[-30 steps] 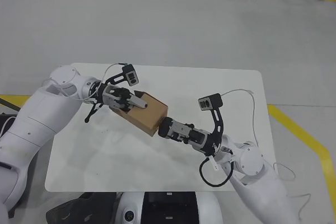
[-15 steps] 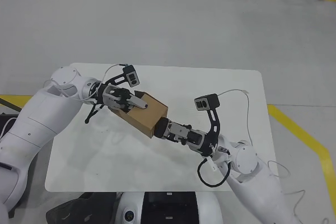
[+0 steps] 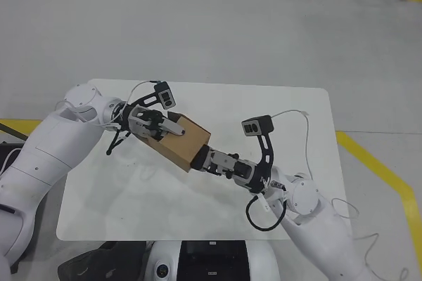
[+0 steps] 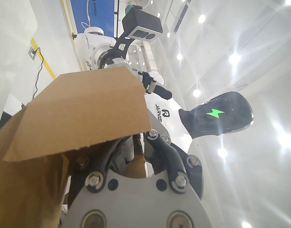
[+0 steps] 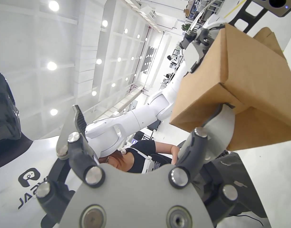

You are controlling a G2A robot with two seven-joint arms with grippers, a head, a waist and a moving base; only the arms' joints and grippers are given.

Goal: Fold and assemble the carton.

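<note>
A brown carton [image 3: 184, 144] is held tilted above the white table [image 3: 281, 112], left of its middle. My left gripper [image 3: 157, 126] is shut on the carton's left end, with one finger [image 3: 171, 127] lying over the top panel. In the left wrist view a cardboard flap [image 4: 83, 110] covers only that gripper's fingertips, and a cardboard edge [image 4: 136, 157] sits between its fingers. My right gripper [image 3: 202, 161] is at the carton's near right end and is open. In the right wrist view one finger [image 5: 221, 124] is tucked under a corner of the carton [image 5: 252, 79]; the other finger [image 5: 74, 122] is free.
The table has bare surface in front of the carton [image 3: 133, 204] and at the right [image 3: 302, 140]. The right arm's camera mount [image 3: 257, 126] rises just right of the carton. Grey floor with a yellow line [image 3: 380, 168] surrounds the table.
The right arm has shifted left, bringing its gripper closer against the carton's near right end. The left gripper and the carton have hardly moved.
</note>
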